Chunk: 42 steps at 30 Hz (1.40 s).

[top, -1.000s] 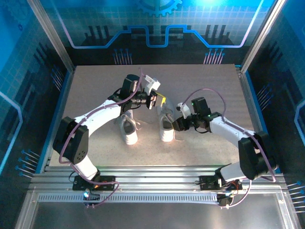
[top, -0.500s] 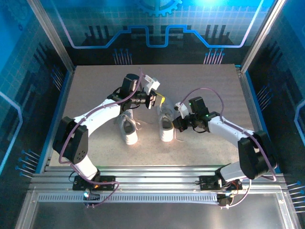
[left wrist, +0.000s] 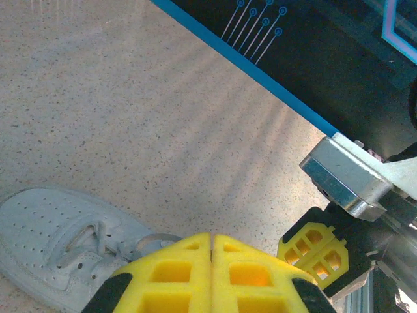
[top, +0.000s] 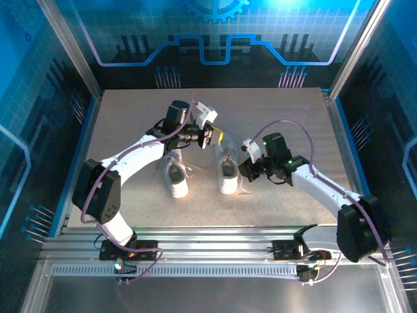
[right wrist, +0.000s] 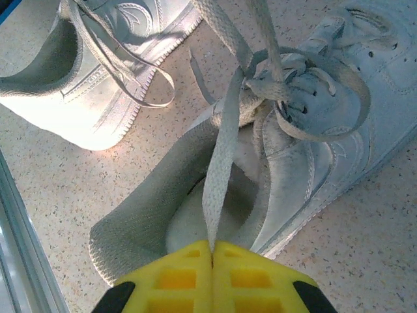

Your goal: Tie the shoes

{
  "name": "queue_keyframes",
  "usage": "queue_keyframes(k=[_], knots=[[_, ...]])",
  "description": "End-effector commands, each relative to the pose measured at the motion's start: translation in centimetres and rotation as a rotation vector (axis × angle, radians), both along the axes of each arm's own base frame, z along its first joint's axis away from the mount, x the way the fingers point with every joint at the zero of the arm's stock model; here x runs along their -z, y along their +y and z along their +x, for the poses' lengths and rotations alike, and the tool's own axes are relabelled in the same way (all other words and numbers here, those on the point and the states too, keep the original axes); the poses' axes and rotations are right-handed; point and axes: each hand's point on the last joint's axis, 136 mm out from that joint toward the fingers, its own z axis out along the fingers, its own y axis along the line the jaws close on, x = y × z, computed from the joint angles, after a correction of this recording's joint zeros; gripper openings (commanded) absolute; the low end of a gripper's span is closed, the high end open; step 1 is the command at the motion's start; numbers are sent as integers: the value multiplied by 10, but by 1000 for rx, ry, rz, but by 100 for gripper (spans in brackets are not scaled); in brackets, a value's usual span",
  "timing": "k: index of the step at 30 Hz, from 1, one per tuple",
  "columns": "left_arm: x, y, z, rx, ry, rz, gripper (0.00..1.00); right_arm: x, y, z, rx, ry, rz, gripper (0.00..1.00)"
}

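Observation:
Two white shoes stand side by side mid-table, the left one (top: 174,177) and the right one (top: 228,172). My right gripper (right wrist: 212,243) sits low over the heel of the right shoe (right wrist: 313,150), shut on a flat white lace (right wrist: 218,163) that runs taut from its tips up to the crossing (right wrist: 251,72) over the tongue. Two more lace strands run off the top of the right wrist view. My left gripper (left wrist: 212,236) hovers above the same shoe (left wrist: 58,241) near its toe, fingers pressed together on a lace that runs down to the shoe's knot.
The other shoe (right wrist: 111,78) lies close on the left of the right wrist view with a loose lace loop (right wrist: 130,72) trailing on the table. Blue enclosure walls (top: 65,130) and an aluminium rail (top: 208,244) border the speckled table (top: 293,117).
My right gripper has closed on the lace at the right shoe's heel, and the right arm's elbow has swung out to the right. The left arm has barely moved.

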Motion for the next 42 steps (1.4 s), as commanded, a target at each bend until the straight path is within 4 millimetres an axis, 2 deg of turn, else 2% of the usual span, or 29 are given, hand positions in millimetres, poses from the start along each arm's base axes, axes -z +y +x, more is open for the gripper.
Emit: queue_keyframes(k=[1, 5, 10, 13, 18, 21, 23, 25, 29, 34, 35, 38, 42], knots=[[-3, 1, 4, -3, -9, 4, 0, -11, -2, -6, -11, -18, 1, 0], [3, 5, 5, -14, 3, 9, 0, -16, -14, -6, 21, -14, 10, 0], [8, 7, 7, -23, 17, 5, 0, -13, -24, -12, 33, 12, 5, 0], [12, 8, 7, -24, 24, 8, 0, -10, -25, -13, 37, 30, 6, 0], [28, 12, 4, -21, 39, 26, 0, -10, -17, -12, 6, 59, 40, 0], [40, 18, 0, -23, 22, 26, 14, -9, -13, -9, -4, 77, 47, 0], [46, 23, -3, -31, -10, 15, 31, -9, -12, -7, -10, 83, 46, 0], [46, 26, -9, 1, -67, -1, 37, -10, -11, -5, -15, 90, 43, 0], [37, 31, -20, 71, -231, 6, 44, -13, -10, -1, -25, 89, 37, 0], [15, 39, -20, 117, -396, 35, 49, -9, -10, -2, -30, 110, 28, 0], [12, 38, -22, 145, -440, 48, 50, -16, -9, 3, -30, 93, 35, 0], [8, 28, -32, 272, -547, 86, 49, -18, -8, 6, -32, 101, 43, 0], [15, 9, -38, 421, -617, 183, 48, -16, -7, 8, -34, 126, 49, 0]])
